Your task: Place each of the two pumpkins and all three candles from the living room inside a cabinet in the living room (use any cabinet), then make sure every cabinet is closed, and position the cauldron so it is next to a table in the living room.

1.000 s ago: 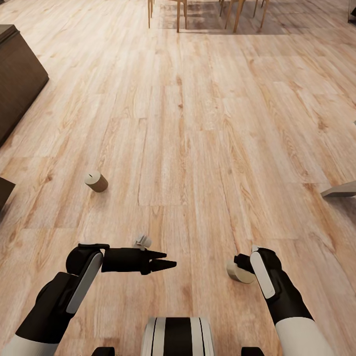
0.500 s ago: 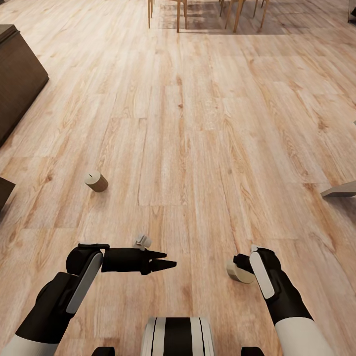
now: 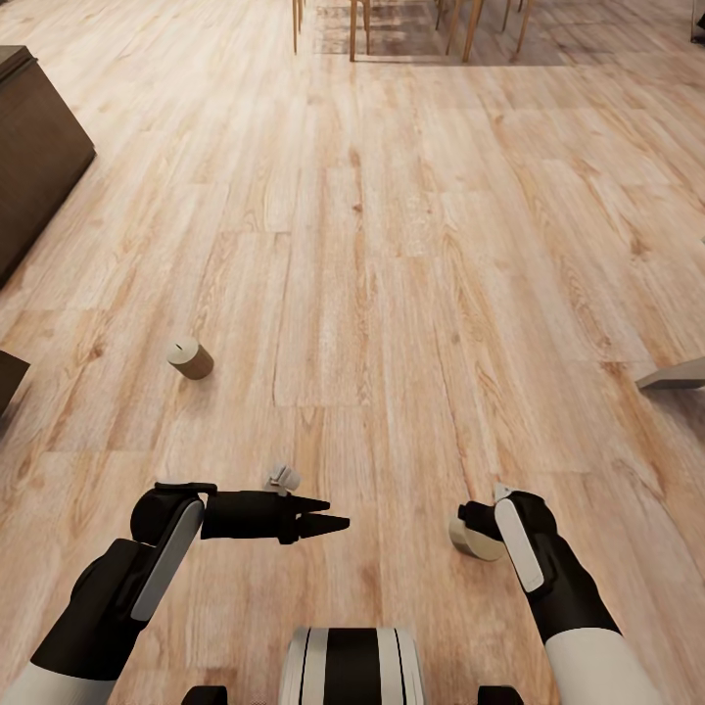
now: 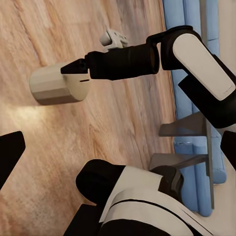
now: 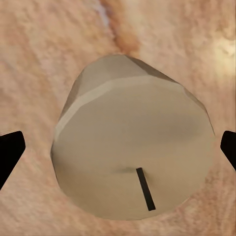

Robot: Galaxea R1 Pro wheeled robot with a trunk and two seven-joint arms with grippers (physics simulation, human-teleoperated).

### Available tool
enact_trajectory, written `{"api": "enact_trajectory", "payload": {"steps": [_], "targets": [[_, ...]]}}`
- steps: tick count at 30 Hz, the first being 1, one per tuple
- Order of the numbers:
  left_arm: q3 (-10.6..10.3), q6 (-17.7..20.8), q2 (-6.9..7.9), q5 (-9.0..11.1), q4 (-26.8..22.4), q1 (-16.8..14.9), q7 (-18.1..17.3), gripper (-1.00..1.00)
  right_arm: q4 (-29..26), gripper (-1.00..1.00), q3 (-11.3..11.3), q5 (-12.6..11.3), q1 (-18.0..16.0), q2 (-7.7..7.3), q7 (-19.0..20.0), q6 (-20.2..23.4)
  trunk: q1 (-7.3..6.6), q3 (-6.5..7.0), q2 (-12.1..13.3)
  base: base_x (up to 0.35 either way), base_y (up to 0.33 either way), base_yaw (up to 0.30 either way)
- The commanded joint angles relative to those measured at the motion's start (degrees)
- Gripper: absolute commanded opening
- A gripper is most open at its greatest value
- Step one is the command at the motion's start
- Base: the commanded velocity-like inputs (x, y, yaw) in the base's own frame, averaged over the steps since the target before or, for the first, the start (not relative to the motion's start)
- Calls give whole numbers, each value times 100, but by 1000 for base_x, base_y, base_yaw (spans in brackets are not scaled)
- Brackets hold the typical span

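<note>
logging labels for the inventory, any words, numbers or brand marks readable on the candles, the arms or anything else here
None: no text, number or logo can be read in any view.
The candle held by the right gripper is plain, with only a dark wick on its pale top.
The candle on the floor is plain too.
The left gripper and both arms carry unmarked black and white shells.
The dark cabinet front is blank.

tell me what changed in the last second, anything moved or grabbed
Almost nothing. The whole head view shifted very slightly, so the camera moved, not the things. The right hand keeps its candle, the left hand stays empty, and the other candle lies on the floor.
</note>
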Motion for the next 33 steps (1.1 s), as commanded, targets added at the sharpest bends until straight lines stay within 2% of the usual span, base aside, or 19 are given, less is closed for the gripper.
{"api": "enact_trajectory", "payload": {"steps": [1,3,7,19,22,33], "targets": [[-4,21,4,2,-1,-3,-13,100,-6,100,-9,-60,-2,-3,-48,11,1,-26,-3,0,0,0],[-4,21,4,2,-1,-2,-13,100,-5,100,-7,-60,-2,-55,-35,11,6,-70,-6,0,0,0],[-4,21,5,2,-1,-2,-13,100,-3,100,-2,-60,-1,-118,-21,11,6,-70,-6,0,0,0],[-4,21,2,2,-1,-4,-13,100,3,100,-1,-60,-2,-135,-19,14,6,-70,-6,0,0,0],[-4,21,2,3,-1,-3,-13,100,3,100,-1,-60,-2,-135,-18,18,14,-137,-10,0,0,0],[-4,21,-1,6,-1,-4,-13,100,10,100,1,-60,-2,-135,-18,20,14,-137,-10,0,0,0]]}}
